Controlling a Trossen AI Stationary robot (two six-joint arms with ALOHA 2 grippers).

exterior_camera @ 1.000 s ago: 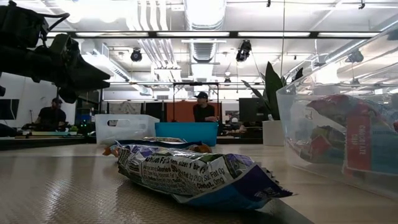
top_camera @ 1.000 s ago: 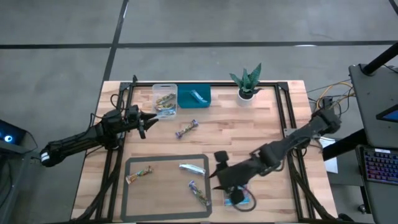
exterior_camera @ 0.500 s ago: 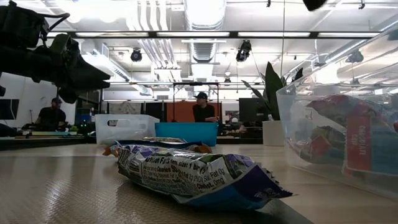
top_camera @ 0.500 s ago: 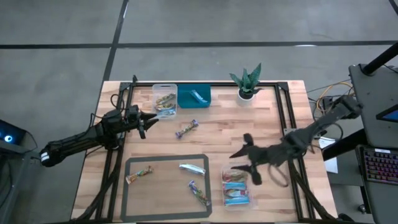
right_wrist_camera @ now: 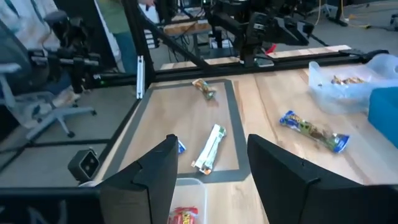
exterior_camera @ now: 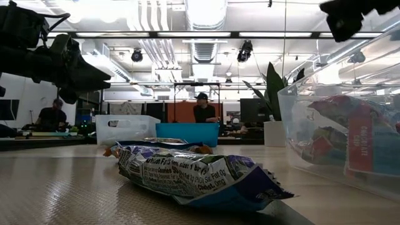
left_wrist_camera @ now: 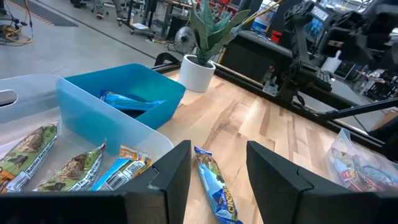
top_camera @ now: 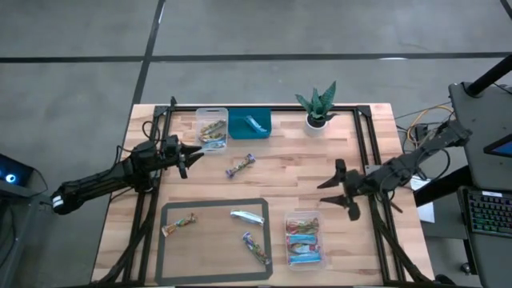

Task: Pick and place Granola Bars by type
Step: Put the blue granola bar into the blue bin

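Granola bars lie loose: a blue one [top_camera: 240, 166] on the bare wood, and a mixed-colour one [top_camera: 179, 225], a silvery-white one [top_camera: 248, 216] and a blue one [top_camera: 256, 248] inside the grey-edged mat [top_camera: 214, 203]. More bars fill a clear tub [top_camera: 212, 128], a teal bin [top_camera: 250, 124] and a near clear tub [top_camera: 304, 238]. My left gripper [top_camera: 192, 154] stands open by the far tub, its fingers either side of the blue bar [left_wrist_camera: 214, 186] in its wrist view but well short of it. My right gripper [top_camera: 336, 190] hangs open above the table's right half, holding nothing.
A potted plant [top_camera: 318, 108] stands at the far edge, right of the teal bin. Black frame rails [top_camera: 364, 152] run along the table's left and right sides. People sit in the room beyond the table [exterior_camera: 203, 106].
My right gripper has drawn back from over the near clear tub toward the table's right and far edges, turning a little and ending nearly level. Its fingers stay apart. The tub it covered now shows in full.
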